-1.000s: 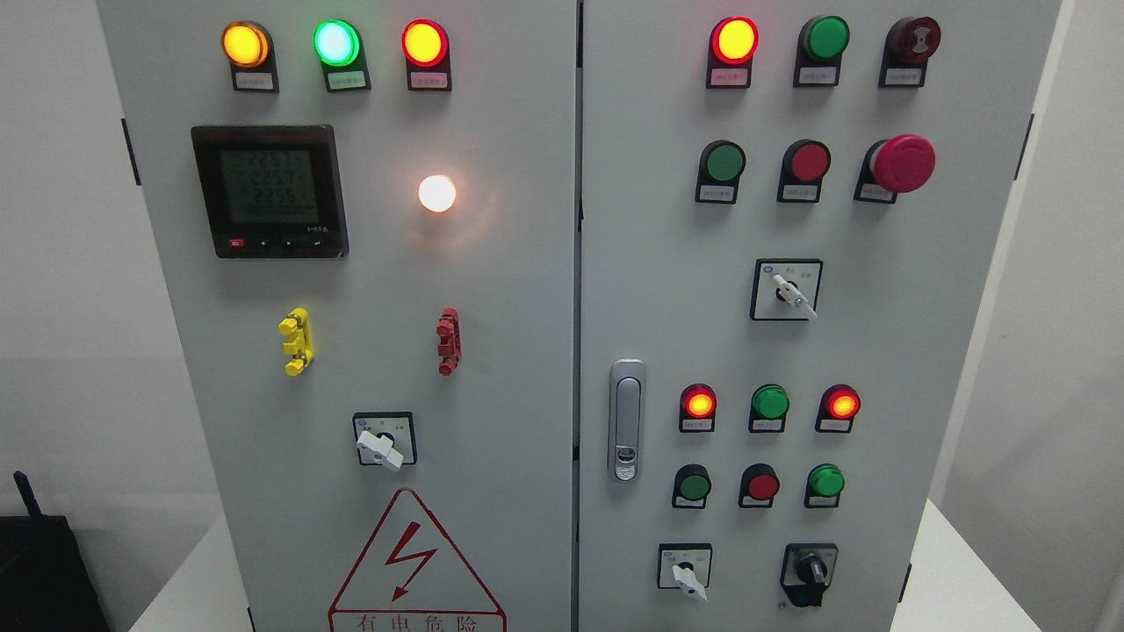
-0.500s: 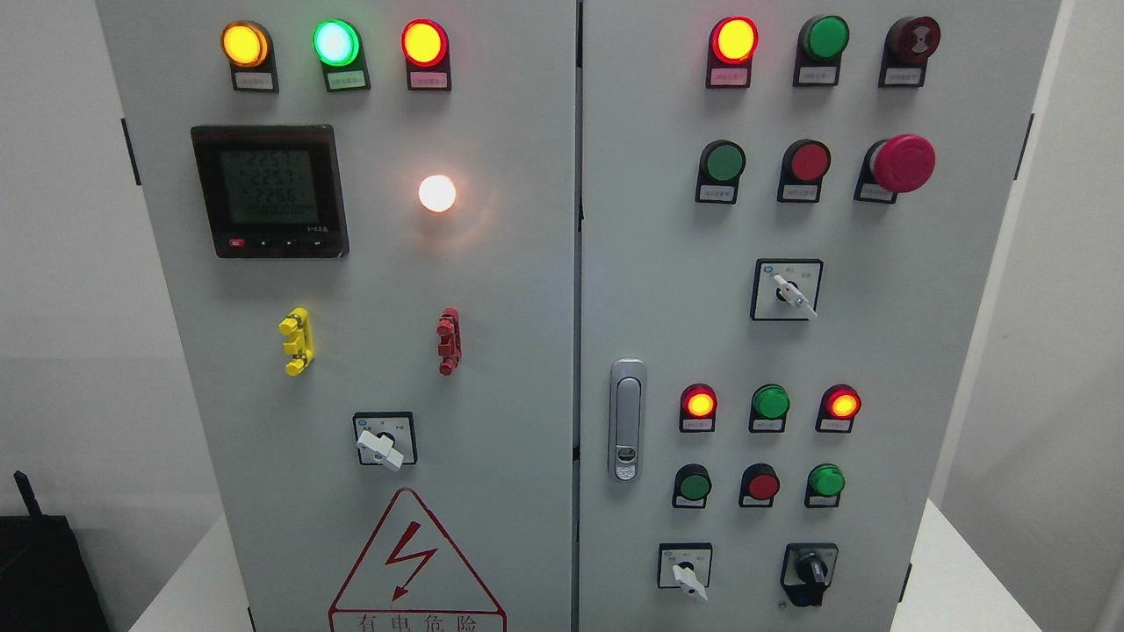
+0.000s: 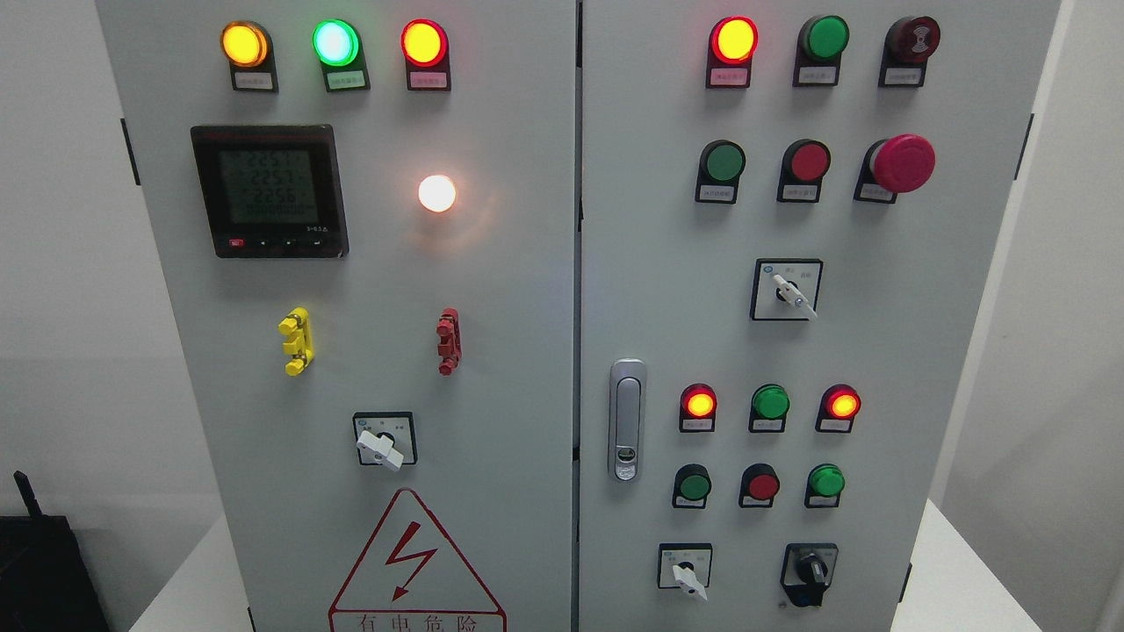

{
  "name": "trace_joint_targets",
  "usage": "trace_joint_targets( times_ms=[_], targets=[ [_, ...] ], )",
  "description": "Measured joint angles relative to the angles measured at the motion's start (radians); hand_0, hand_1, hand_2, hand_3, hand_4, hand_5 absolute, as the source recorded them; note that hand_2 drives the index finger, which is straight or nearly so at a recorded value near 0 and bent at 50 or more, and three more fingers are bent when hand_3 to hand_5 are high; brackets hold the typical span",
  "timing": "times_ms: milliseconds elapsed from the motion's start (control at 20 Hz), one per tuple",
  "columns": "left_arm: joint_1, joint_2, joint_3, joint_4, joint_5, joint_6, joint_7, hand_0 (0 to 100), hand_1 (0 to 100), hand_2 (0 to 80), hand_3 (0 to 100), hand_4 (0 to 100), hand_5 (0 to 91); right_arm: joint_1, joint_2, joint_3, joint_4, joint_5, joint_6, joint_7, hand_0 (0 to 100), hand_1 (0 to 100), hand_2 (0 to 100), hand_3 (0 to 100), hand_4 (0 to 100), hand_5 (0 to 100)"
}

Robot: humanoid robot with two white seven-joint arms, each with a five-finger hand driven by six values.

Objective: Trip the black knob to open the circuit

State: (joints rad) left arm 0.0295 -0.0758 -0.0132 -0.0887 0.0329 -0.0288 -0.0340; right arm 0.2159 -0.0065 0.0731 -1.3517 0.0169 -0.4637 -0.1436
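Left door of the grey cabinet (image 3: pixel 492 351): lit digital meter (image 3: pixel 270 190), glowing white lamp (image 3: pixel 436 193), white selector switch (image 3: pixel 382 446). Right door: silver door latch (image 3: pixel 627 420), red mushroom button (image 3: pixel 901 163). The black knob (image 3: pixel 810 572) sits at the lower right corner, its grip upright. No robot hand appears, so finger state cannot be told.

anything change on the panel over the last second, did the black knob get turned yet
Nothing visibly changed. The black knob at the lower right of the cabinet sits as it did, the indicator lamps show the same lit and unlit pattern, and the white selector switches point the same way. Only the digits on the meter display flicker slightly. No hand of the robot is in view.
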Motion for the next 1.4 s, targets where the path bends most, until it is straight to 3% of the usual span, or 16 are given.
trace_joint_targets(
  times_ms=[150,300,900,1400],
  targets=[
    [0.0,0.0,0.0,0.0,0.0,0.0,0.0,12,39,0.0,0,0,0.0,0.001,0.038,-0.001,-0.073,0.0,0.012,-0.002,82,93,0,98,87,75],
    [0.0,0.0,0.0,0.0,0.0,0.0,0.0,12,39,0.0,0,0,0.0,0.002,0.056,-0.001,-0.15,0.0,0.065,-0.003,86,94,0,100,90,81],
    [0.0,0.0,0.0,0.0,0.0,0.0,0.0,12,39,0.0,0,0,0.0,-0.009,0.058,-0.001,-0.242,0.0,0.087,-0.003,100,98,0,100,100,90],
    [0.0,0.0,0.0,0.0,0.0,0.0,0.0,12,39,0.0,0,0,0.0,-0.083,0.058,-0.011,-0.299,0.0,0.137,-0.003,100,100,0,100,100,91]
  ],
)
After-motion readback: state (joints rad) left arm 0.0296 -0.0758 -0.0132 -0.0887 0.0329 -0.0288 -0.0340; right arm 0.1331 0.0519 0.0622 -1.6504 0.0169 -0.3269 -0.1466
